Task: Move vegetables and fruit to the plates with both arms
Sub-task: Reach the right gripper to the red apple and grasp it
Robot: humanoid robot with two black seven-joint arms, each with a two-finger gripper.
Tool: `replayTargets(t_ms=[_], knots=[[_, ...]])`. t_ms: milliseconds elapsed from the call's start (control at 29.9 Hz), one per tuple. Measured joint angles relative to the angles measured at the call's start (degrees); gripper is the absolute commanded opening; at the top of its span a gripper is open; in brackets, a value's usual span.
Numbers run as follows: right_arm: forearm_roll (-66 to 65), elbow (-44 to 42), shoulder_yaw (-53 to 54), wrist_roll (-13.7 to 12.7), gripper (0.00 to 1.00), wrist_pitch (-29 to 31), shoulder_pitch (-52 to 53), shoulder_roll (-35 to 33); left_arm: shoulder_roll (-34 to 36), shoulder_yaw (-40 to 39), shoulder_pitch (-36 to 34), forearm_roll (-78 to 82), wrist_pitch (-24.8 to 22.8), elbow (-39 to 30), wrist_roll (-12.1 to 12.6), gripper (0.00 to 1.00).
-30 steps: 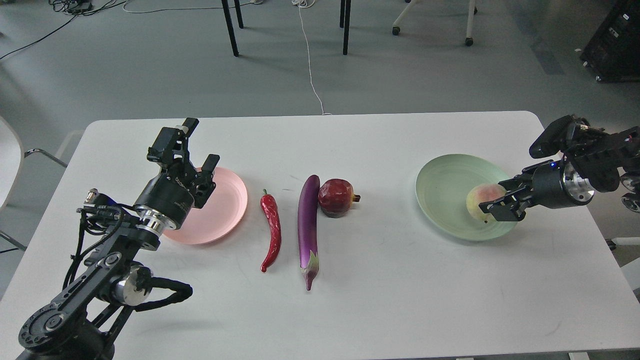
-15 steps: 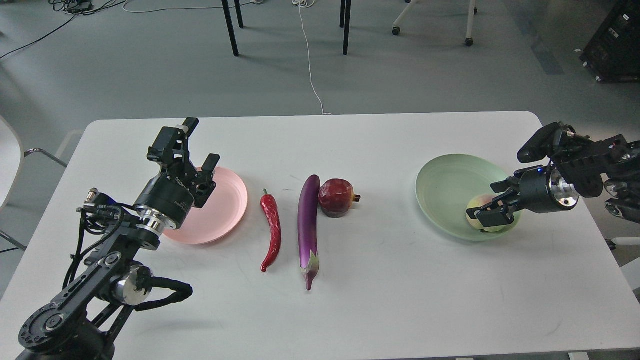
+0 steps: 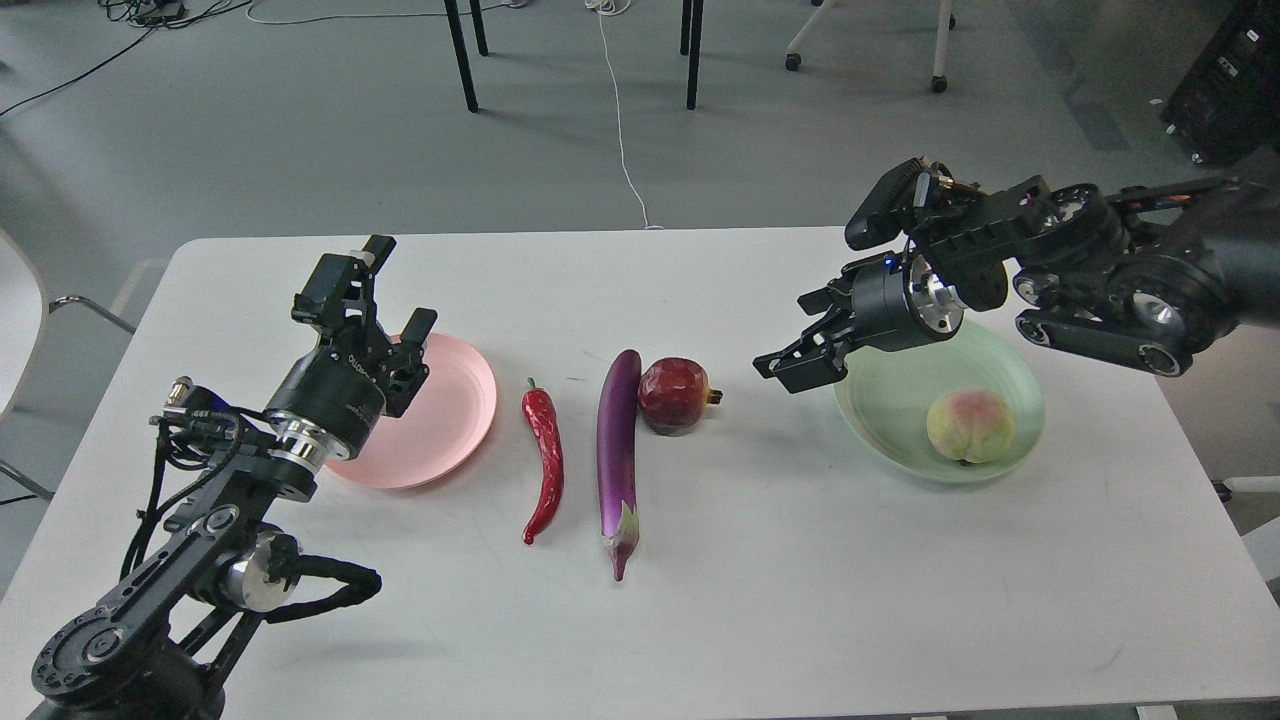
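The peach lies in the mint green plate at the right. My right gripper is open and empty, raised above the plate's left rim, pointing left toward the pomegranate. The purple eggplant lies mid-table, touching the pomegranate on its left. The red chili pepper lies left of the eggplant. The pink plate is at the left with nothing seen on it, partly hidden by my left arm. My left gripper is open and empty above the pink plate's far left edge.
The white table holds everything. Chair and table legs and cables stand on the grey floor behind. A dark cabinet is at the far right.
My right gripper let go of the peach in the green plate, then rose and moved left toward the pomegranate. The left arm has barely moved.
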Motion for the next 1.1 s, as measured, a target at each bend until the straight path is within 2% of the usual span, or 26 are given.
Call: replayTargets(t_ms=[234, 401, 535, 1104], knots=[[5.96, -6.54, -2.28, 0.01, 0.97, -0.48, -2.49, 10.01, -0.11, 0.00, 0.08, 0.00, 0.04, -0.02, -0.05, 1.00], [6.36, -10.18, -2.37, 0.00, 0.96, -1.14, -4.84, 13.49, -0.10, 0.00, 0.09, 0.00, 0.04, -0.02, -0.06, 1.00], [6.39, -12.49, -2.48, 0.01, 0.96, -4.53, -6.74, 15.87, -0.04, 0.00, 0.14, 0.00, 0.03, -0.01, -0.06, 1.00], [6.40, -18.31, -6.18, 0.01, 0.95, -9.80, -10.31, 18.25, 0.07, 0.00, 0.26, 0.00, 0.04, -0.32, -0.06, 1.00]])
